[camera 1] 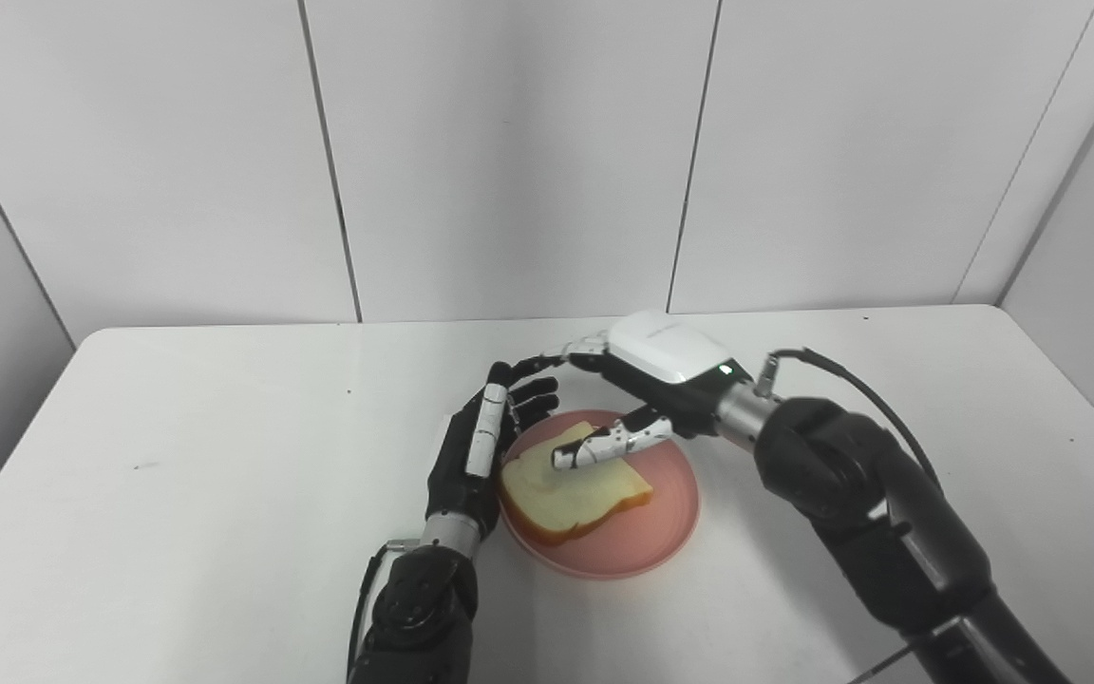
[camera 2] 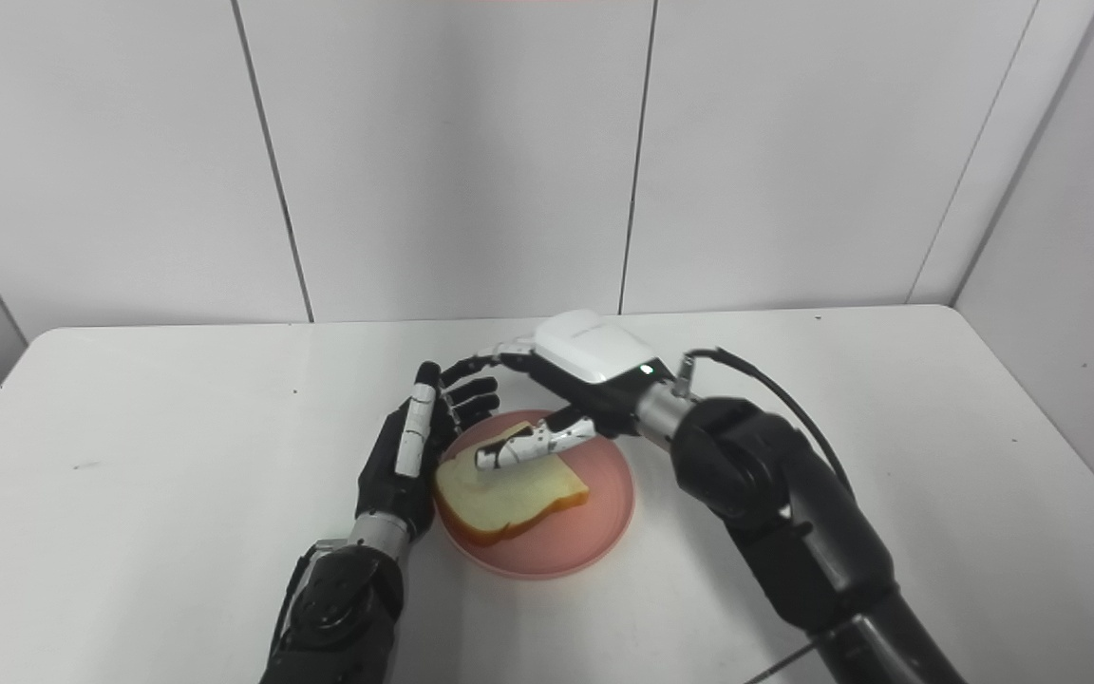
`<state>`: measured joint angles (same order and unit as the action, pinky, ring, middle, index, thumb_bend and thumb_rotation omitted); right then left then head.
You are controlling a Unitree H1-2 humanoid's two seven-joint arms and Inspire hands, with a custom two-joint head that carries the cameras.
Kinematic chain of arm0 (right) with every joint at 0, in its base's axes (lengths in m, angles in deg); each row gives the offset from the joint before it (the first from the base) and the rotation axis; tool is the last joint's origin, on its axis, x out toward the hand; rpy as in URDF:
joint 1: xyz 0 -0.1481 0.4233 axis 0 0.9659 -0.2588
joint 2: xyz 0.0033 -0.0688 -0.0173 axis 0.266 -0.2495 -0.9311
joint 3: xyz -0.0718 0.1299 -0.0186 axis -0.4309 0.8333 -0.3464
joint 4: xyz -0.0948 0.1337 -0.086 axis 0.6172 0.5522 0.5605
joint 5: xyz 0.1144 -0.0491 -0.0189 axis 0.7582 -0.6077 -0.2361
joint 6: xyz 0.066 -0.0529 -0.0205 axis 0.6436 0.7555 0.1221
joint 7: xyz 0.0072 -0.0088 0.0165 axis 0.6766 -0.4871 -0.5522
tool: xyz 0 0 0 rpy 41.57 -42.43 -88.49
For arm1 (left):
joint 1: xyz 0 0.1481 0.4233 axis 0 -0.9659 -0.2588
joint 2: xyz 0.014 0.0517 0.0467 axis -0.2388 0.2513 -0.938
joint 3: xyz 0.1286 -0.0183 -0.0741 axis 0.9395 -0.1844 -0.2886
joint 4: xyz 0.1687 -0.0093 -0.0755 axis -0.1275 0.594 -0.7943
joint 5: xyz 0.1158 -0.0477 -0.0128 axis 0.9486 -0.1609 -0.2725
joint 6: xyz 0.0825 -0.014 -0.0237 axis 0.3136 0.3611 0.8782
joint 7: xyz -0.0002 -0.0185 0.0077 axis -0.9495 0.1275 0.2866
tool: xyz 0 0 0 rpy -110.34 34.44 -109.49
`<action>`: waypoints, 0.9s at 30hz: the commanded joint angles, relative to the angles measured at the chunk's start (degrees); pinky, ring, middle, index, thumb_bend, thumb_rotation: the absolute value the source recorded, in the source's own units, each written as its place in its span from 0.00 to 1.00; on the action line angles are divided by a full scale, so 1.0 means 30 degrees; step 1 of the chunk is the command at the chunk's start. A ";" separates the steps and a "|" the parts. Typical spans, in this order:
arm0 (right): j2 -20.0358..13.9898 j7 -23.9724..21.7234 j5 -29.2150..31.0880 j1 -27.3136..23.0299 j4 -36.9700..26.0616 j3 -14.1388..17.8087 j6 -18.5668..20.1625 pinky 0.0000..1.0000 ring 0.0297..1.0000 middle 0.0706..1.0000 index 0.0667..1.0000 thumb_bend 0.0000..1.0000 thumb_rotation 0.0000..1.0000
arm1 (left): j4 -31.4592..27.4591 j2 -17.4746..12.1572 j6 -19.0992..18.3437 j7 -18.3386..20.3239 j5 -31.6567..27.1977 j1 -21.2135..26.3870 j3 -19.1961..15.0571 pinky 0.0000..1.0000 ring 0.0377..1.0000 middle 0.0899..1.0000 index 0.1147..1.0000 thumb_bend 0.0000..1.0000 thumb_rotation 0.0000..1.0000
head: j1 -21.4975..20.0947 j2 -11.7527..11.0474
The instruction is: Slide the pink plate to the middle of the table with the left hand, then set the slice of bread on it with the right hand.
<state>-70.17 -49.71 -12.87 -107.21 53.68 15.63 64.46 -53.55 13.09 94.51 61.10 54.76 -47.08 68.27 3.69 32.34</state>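
The slice of bread (camera 1: 574,484) lies on the pink plate (camera 1: 647,541), toward the plate's left side, its left edge reaching over the rim there. The plate sits near the middle of the desk (camera 1: 177,494).

The right hand (camera 1: 637,389) arches over the far side of the plate, its thumb resting on top of the bread and its other fingers spread beyond the plate; whether it pinches the bread I cannot tell. The left hand (camera 1: 476,446) stands edge-on against the plate's left rim, fingers spread, holding nothing.

The risks, as I judge them:
- If the thumb drags as the right hand lifts away, the bread could slide further over the left rim.
- If the left hand pulls back carelessly, it could nudge the plate or catch the overhanging crust.

Count: one plate, one slice of bread, two hands.
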 commanded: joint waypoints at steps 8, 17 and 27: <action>0.4085 0.6029 0.5827 0.1811 0.1634 0.4746 0.0512 0.70 0.78 0.78 0.81 0.77 1.00 | 0.0263 -0.0085 -0.0958 -0.1637 0.0829 -0.1265 -0.0195 0.94 0.94 0.94 0.89 0.83 0.90 | -0.0332 0.0083; 0.6672 0.9693 0.8749 0.3878 0.2490 0.7018 0.0205 0.75 0.82 0.82 0.82 0.65 1.00 | -0.0438 -0.0073 -0.0420 -0.2591 0.1669 -0.1700 -0.0111 1.00 1.00 0.99 0.95 0.82 0.90 | -0.0788 0.0202; 0.7037 1.1550 0.9298 0.5038 0.2986 0.6567 -0.1172 0.80 0.84 0.85 0.82 0.58 1.00 | -0.0860 -0.0153 -0.0649 -0.2672 0.2198 -0.1903 0.0077 1.00 1.00 1.00 0.94 0.85 0.92 | -0.0925 0.0275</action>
<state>-49.84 -16.53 14.42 -92.56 62.46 35.43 64.64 -57.39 13.16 95.95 54.40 61.21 -50.43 68.96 0.88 33.13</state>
